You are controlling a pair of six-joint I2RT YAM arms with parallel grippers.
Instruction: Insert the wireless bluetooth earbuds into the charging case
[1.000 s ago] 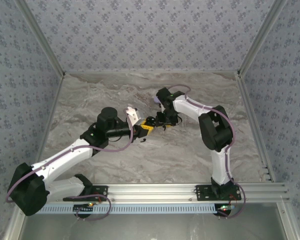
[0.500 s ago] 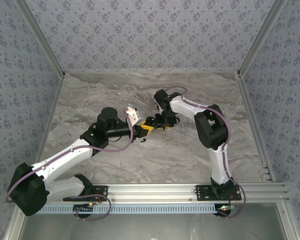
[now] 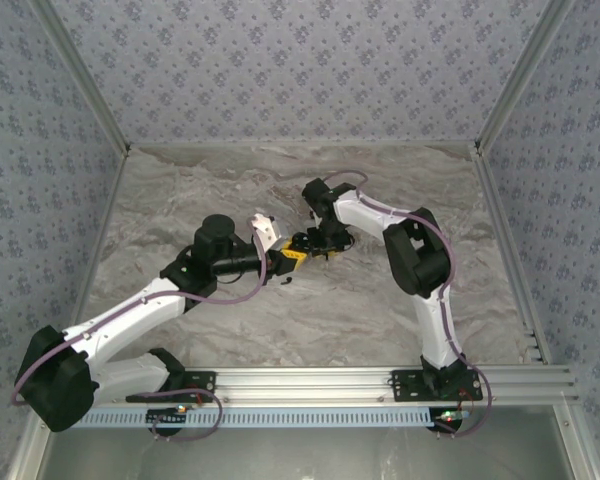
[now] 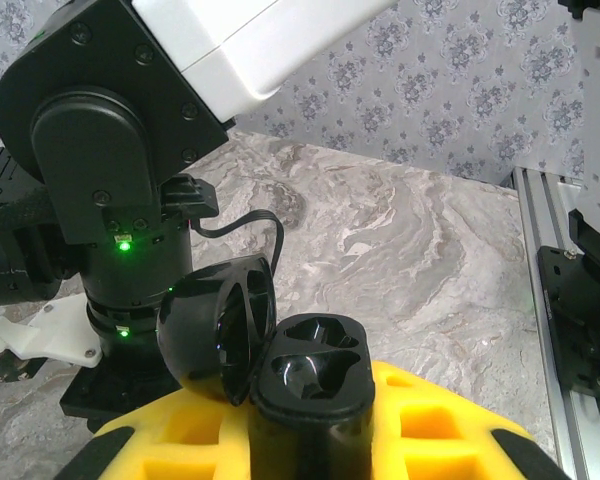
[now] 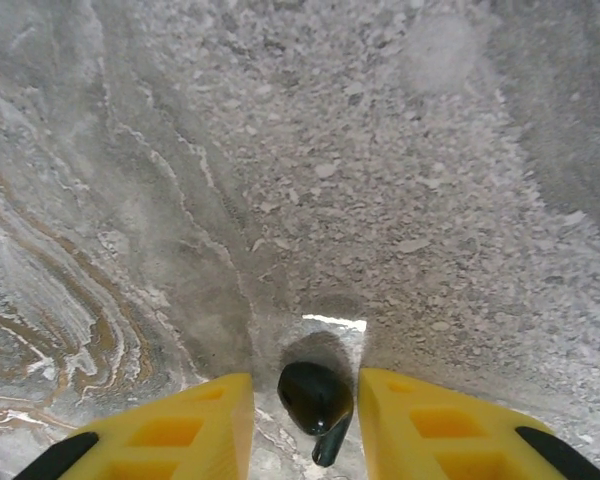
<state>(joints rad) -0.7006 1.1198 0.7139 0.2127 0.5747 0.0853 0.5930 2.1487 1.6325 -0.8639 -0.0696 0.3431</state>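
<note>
Right arm (image 3: 416,256) moved inward | right fingers (image 5: 180,420) straddle earbud (image 5: 313,395) | left fingers (image 4: 430,432) pinch case (image 4: 310,378)

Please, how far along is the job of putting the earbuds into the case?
Done: the small black charging case, lid open, sits clamped in the left gripper; both its sockets look empty. In hand: the right gripper straddles a tiny black bean-shaped earbud lying on the grey marble table, jaws not yet touching it. Left: grasp it and seat it in a socket.

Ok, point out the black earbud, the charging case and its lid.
black earbud (image 5: 314,395), right wrist view, its rounded body.
charging case (image 4: 313,368), left wrist view, socketed top face.
lid (image 4: 212,328), left wrist view, its glossy shell.
</note>
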